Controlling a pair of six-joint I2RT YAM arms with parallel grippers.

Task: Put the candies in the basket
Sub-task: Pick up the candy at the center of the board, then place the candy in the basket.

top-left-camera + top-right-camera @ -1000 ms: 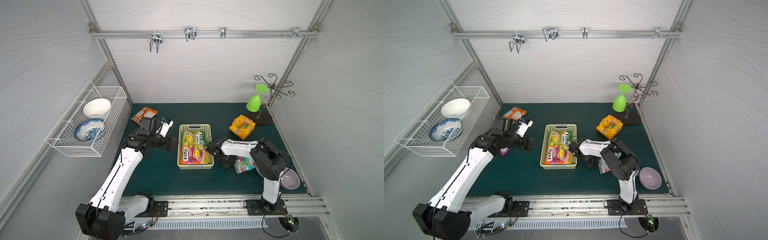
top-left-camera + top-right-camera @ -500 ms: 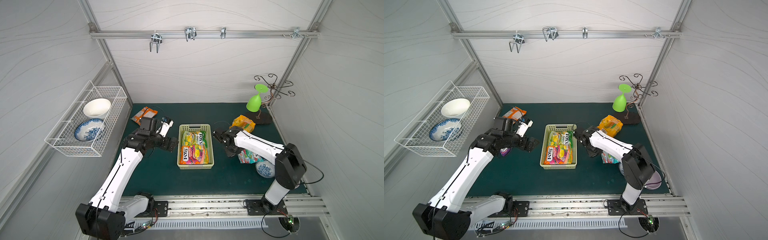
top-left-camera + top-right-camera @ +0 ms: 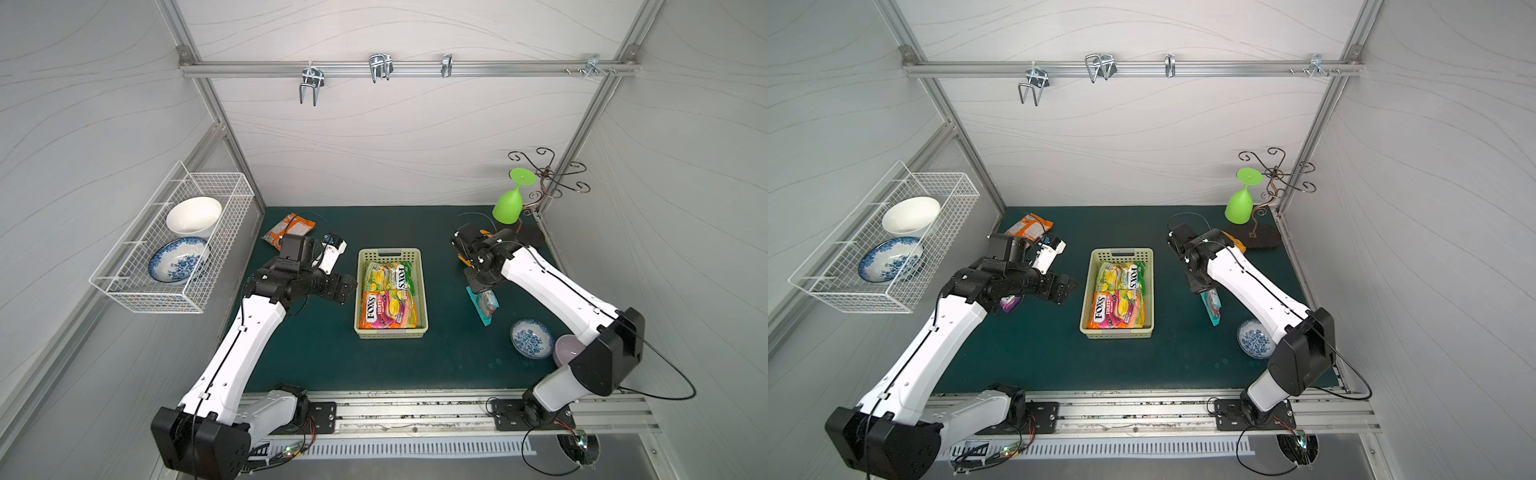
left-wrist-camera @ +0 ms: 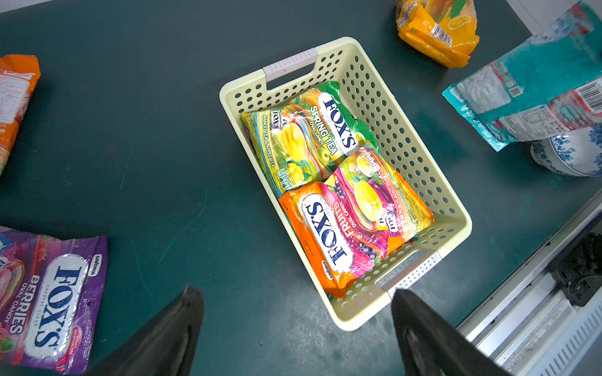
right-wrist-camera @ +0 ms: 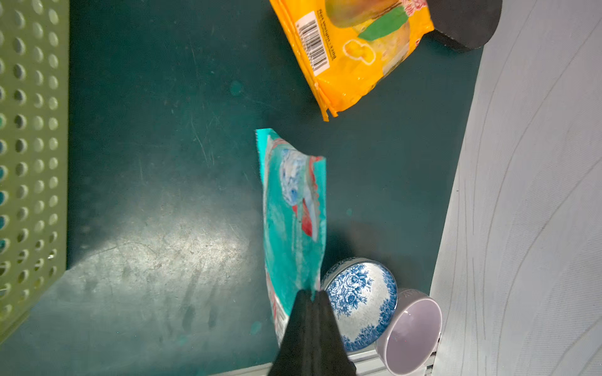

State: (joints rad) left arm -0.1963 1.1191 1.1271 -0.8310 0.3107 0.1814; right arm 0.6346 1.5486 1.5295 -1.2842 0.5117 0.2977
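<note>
Left wrist: two candies [image 4: 306, 136] in basket [image 4: 400, 140]

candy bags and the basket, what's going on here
A candy bag is being carried across the mat beside the pale yellow basket. The right gripper is shut on the edge of a teal bag, dangling it beside the basket. The left gripper hangs open and empty. A Spring Tea bag and a Fruits bag lie inside; a purple Berries bag, an orange bag and a yellow bag are on the mat.

two candy bags [image 4: 312, 136] in basket [image 4: 407, 140], apparently end to end
</note>
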